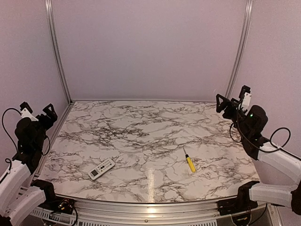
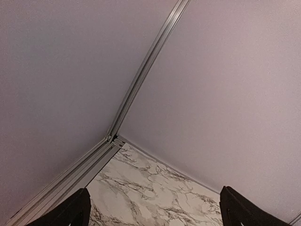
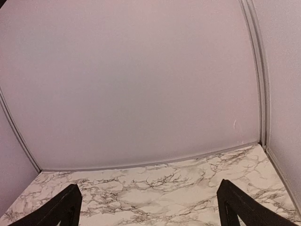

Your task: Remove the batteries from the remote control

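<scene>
Plainly, nothing is in hand yet: the marble-patterned desk (image 1: 141, 136) carries the work, and both arms are moving high at its sides, which keeps the view of the remote control (image 1: 101, 168) open. The left tool (image 1: 36, 109) hangs up and to the left of the remote control, fingers spread wide and pinching nothing; its wrist view shows only wall and a far corner of the desk between them. The right tool (image 1: 232, 96) is well apart from the remote control, far to its right and higher, likewise spread and holding nothing. The remote control lies flat near the front edge, button face up, so its battery recess is probably underneath, and it likely needs turning over first. A yellow-handled screwdriver (image 1: 189, 162) lies well to the right of the remote control, perhaps set out for prising the cover. The batteries cannot be seen, presumably inside the remote control
</scene>
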`<state>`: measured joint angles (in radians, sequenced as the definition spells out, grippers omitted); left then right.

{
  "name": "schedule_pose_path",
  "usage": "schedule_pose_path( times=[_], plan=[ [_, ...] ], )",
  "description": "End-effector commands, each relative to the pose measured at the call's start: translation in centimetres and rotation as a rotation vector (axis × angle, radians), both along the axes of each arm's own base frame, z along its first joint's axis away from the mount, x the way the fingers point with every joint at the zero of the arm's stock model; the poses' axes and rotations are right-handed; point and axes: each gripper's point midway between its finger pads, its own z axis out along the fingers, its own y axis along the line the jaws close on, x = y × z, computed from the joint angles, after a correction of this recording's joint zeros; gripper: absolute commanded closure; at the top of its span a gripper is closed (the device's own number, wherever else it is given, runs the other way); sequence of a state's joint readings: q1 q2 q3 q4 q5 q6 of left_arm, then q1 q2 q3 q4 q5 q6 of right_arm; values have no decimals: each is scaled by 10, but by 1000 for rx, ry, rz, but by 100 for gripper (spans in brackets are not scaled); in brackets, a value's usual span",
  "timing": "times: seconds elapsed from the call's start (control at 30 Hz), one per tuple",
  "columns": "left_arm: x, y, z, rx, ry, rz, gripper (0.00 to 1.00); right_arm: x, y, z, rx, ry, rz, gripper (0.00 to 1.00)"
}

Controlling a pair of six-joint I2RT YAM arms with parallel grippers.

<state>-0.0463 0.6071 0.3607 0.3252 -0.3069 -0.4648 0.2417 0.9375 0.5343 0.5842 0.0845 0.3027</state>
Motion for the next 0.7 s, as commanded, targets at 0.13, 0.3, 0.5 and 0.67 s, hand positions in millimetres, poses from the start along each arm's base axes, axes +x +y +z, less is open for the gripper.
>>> schedule_pose_path(
  times=[0.13, 0.3, 0.5, 0.67],
  plan=[
    [-16, 7, -77, -59, 300, 42, 1, -11, 23, -65, 57, 255, 154, 1],
    [-24, 8, -91, -62, 385, 48, 1, -27, 51, -70, 40, 312, 318, 1],
    [-25, -16, -102, -66, 410, -85, 1, -46, 74, -80, 10, 406, 357, 1],
    [-19, -44, -127, -24, 499, -192, 1, -66, 93, -89, -16, 465, 386, 1]
  ],
)
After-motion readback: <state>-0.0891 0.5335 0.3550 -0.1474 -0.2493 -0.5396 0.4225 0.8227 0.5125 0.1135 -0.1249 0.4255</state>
